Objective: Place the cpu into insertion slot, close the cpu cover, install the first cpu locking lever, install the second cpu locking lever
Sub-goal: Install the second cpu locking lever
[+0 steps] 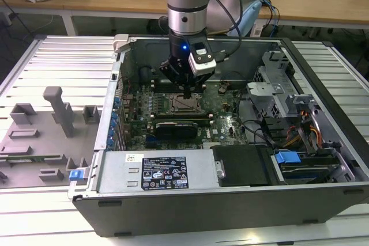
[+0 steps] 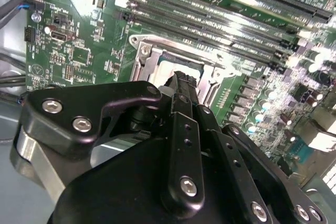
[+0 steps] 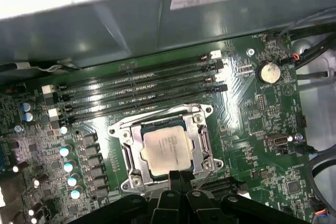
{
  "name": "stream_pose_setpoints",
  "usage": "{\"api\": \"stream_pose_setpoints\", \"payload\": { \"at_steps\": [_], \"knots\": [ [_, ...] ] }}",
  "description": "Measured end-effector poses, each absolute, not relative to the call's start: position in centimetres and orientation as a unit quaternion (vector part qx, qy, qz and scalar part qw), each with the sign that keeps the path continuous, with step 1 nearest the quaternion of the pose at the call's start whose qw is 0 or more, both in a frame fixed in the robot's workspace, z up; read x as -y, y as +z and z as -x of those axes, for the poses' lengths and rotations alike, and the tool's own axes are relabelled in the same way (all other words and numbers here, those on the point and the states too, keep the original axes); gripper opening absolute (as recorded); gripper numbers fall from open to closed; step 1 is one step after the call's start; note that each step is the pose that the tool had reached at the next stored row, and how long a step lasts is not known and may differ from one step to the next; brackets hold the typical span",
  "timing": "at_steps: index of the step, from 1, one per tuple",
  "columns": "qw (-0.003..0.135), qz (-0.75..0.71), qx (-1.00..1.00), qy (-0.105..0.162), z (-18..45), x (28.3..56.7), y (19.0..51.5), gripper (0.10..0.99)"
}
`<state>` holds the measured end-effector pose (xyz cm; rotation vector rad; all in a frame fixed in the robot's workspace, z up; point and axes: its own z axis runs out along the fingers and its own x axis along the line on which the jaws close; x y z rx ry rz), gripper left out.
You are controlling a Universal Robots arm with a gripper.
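The cpu (image 3: 165, 149), a silver-grey square chip, lies flat in the insertion slot (image 1: 183, 103) on the green board. The cpu cover (image 3: 202, 139), a thin metal frame, lies down around the chip. A thin wire lever (image 3: 157, 113) runs along the slot's edge next to the memory slots. My gripper (image 3: 178, 178) hangs just above the slot's edge away from the memory slots. Its narrow black fingertips are pressed together, and I see nothing between them. In the second wrist view the gripper (image 2: 181, 80) stands in front of the slot (image 2: 157, 56). In the exterior view the gripper (image 1: 187, 89) is inside the open case.
Long black memory slots (image 3: 136, 90) lie beside the socket, with the case wall (image 3: 157, 19) behind them. A coin battery (image 3: 270, 72) and loose cables (image 3: 315, 51) sit to one side. A black card (image 1: 179, 126), a drive cage (image 1: 277, 84) and a power supply (image 1: 167, 171) surround the board.
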<state>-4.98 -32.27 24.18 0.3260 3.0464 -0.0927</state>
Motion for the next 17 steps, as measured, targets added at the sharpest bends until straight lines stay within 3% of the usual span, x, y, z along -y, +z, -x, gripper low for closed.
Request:
{"api": "stream_pose_setpoints", "payload": {
  "at_steps": [10,17],
  "knots": [
    [0.035,-0.101,-0.994,0.004,5.2,35.2,24.1,0.106],
    [0.034,-0.065,-0.997,0.011,5.8,35.7,23.4,0.106]
  ]
}}
